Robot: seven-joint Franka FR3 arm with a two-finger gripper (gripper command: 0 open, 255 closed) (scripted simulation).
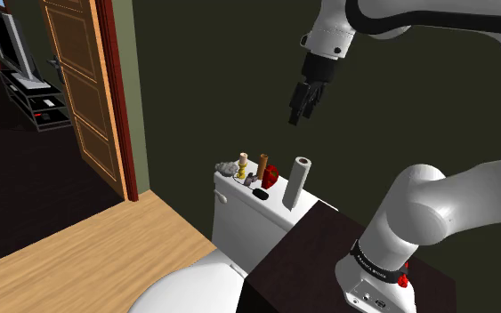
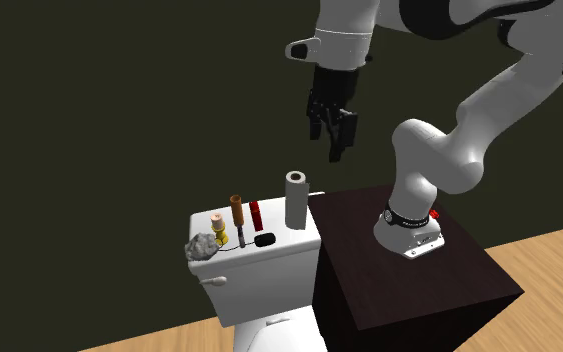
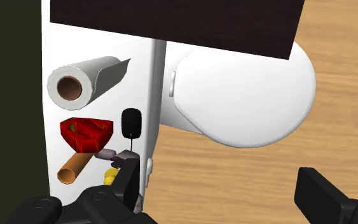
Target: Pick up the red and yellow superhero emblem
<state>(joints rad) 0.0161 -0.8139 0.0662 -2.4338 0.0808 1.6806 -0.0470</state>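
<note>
A white toilet tank [image 2: 259,275] stands against a dark wall, with the dark box [image 2: 409,290] that carries the arm right beside it. Several small things sit in a row on the tank lid. An upright paper roll [image 2: 295,200] stands at the end nearest the box. Next come the emblem [image 2: 255,215], a brown cylinder [image 2: 236,212], a small yellow piece [image 2: 220,230] and a grey crumpled lump [image 2: 204,247] at the far corner. A small black oval thing [image 2: 265,239] lies near the lid's front edge, in front of the emblem. The roll and the cylinder flank the emblem closely, one on each side. In the shoulder view, a wooden door [image 1: 79,89] stands open beyond the toilet.

The emblem is red and shield-shaped, standing on edge. In the wrist view it shows a raised red rim with a touch of yellow inside.

The arm rises from the box and bends over the tank. The gripper [image 2: 331,135] points down, hanging well above the lid, roughly over the roll. Its fingers [image 3: 323,194] are spread wide with nothing between them.
</note>
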